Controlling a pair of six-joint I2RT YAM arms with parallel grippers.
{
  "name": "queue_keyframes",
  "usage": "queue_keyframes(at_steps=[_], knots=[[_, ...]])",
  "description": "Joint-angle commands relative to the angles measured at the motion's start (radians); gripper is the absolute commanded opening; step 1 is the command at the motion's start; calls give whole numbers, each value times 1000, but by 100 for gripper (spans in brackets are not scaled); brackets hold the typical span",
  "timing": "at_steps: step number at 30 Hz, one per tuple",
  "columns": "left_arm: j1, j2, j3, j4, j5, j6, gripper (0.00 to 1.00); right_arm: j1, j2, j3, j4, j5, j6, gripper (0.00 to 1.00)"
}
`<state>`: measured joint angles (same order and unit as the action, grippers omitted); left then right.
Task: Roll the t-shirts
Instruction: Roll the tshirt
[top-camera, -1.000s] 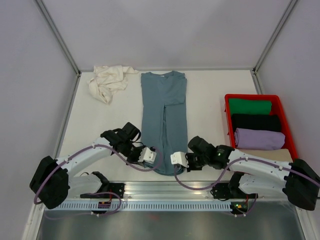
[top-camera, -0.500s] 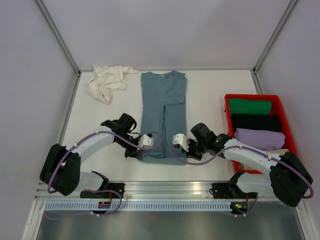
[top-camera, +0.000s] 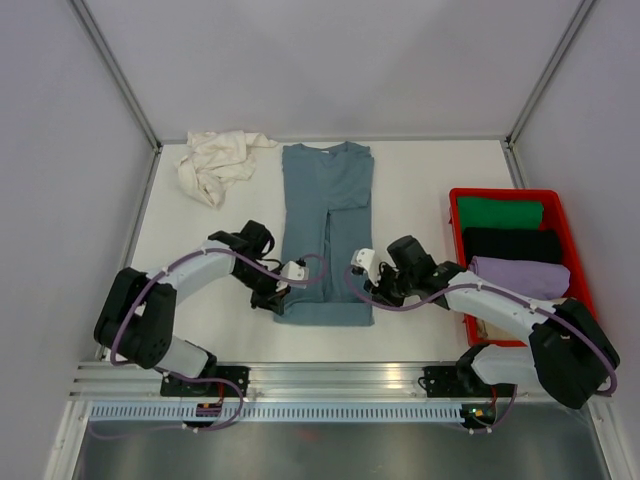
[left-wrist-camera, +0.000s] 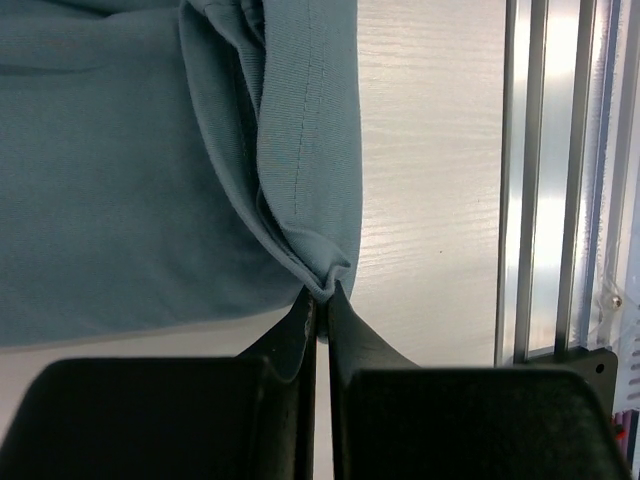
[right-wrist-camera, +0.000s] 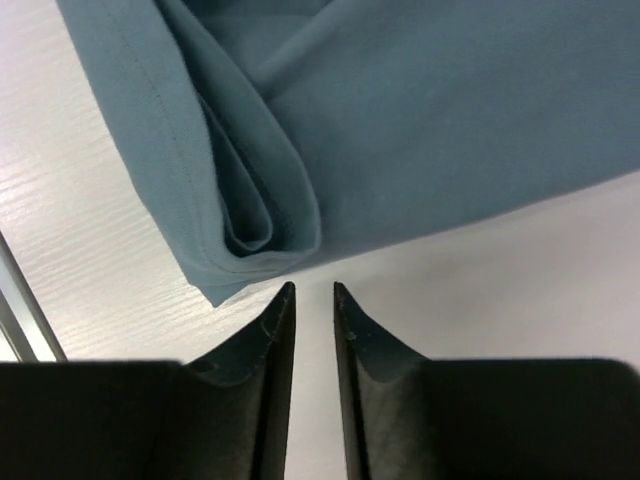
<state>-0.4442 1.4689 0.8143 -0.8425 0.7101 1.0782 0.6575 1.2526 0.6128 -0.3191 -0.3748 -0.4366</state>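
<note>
The blue-grey t-shirt (top-camera: 327, 215) lies lengthwise mid-table, collar at the far end, with its near end folded up over itself. My left gripper (left-wrist-camera: 322, 298) is shut on the left corner of that fold (left-wrist-camera: 325, 275); from above it sits at the shirt's lower left (top-camera: 282, 298). My right gripper (right-wrist-camera: 314, 287) stands slightly open with nothing between its fingers, its tips just short of the folded right corner (right-wrist-camera: 250, 245) and by the shirt's lower right edge (top-camera: 368, 290). A cream-white t-shirt (top-camera: 215, 165) lies crumpled at the far left.
A red crate (top-camera: 505, 193) stands at the right, holding a green, a black and a purple rolled shirt. A metal rail (top-camera: 330, 378) runs along the near table edge, close behind both grippers. Frame posts rise at the far corners.
Both grippers carried the blue-grey shirt's near end away from the rail, folding it over. The right gripper has just let go of its corner and opened a little; the left still holds.
</note>
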Motion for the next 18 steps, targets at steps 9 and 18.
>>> queue_keyframes(at_steps=[9, 18], knots=[[19, 111, 143, -130, 12, 6, 4, -65, -140, 90, 74, 20, 431, 30], [53, 235, 215, -188, 100, -37, 4, 52, -156, -131, 339, -142, 665, 0]])
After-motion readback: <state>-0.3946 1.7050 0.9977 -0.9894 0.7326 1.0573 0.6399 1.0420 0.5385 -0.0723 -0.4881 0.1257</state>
